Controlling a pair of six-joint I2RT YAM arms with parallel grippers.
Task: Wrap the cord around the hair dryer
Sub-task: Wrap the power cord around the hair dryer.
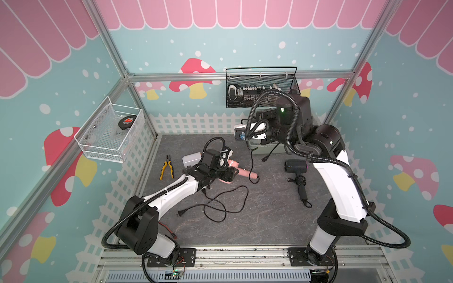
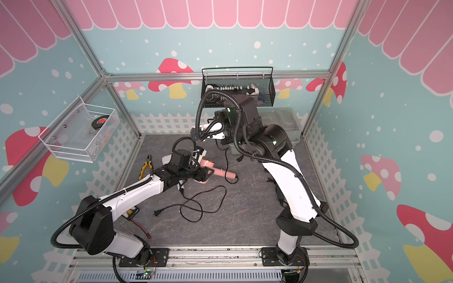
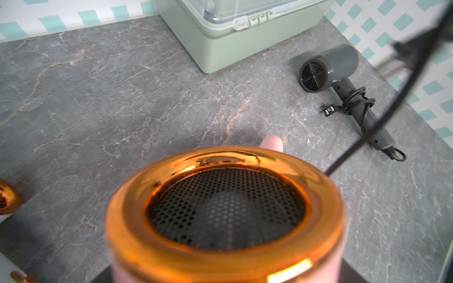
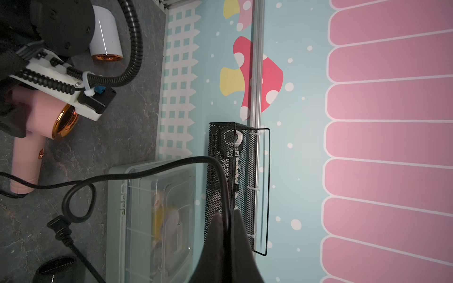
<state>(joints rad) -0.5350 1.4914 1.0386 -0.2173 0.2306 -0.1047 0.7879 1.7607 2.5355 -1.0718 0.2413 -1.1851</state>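
Pinching the cord tight between closed jaws, the right gripper sits low in the centre of the right wrist view, its fingers a dark blur. From the pinch the cord arcs off to the left of that frame, toward the end of the dryer's handle. In the top views a plug shows just right of the hanging cord; I cannot tell whether it rests or dangles.

The left gripper grips the pink dryer by its barrel at mid-frame, jaws spread to the barrel's width and the handle pointing right. Whether the dryer touches the table I cannot tell.

A white dryer lies just left of the left wrist, with pliers further left. A second cord sprawls in loose loops below. Right of centre lies a black dryer, its own cord wound round the handle. A green box stands at the back, a black basket hangs on the rear wall and a white basket on the left wall.

In the left wrist view the raised cord, blurred, crosses in front of the black dryer's handle. The dryer's copper ring fills the lower half, and the jaws just show at the bottom edge. In a top view the right arm covers part of the box and nearly all of the black dryer.
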